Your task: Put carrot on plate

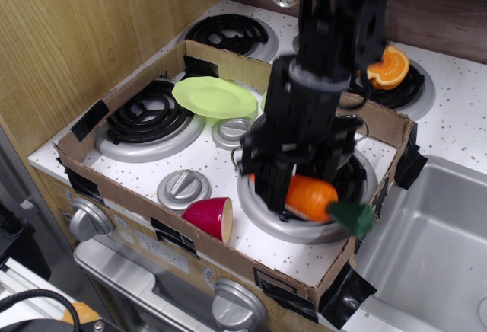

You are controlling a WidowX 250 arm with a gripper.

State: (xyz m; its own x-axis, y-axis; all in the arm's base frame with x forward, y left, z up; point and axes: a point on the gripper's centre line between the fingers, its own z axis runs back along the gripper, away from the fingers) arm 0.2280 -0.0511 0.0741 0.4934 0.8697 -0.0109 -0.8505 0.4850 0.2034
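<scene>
The orange carrot (312,197) with its dark green top (351,218) hangs in the air over the front right burner, held by my black gripper (283,195), which is shut on its middle. The green top points right and down. The lime-green plate (214,97) rests tilted at the back of the cardboard tray, up and left of the gripper, and is empty. My arm hides most of the steel pot (351,122).
A cardboard tray wall (114,92) rings the stove top. A red-skinned fruit half (209,218) lies near the front edge. An orange pumpkin-like half (386,68) sits on the back right burner. A coil burner (148,115) is at left, a sink (430,248) at right.
</scene>
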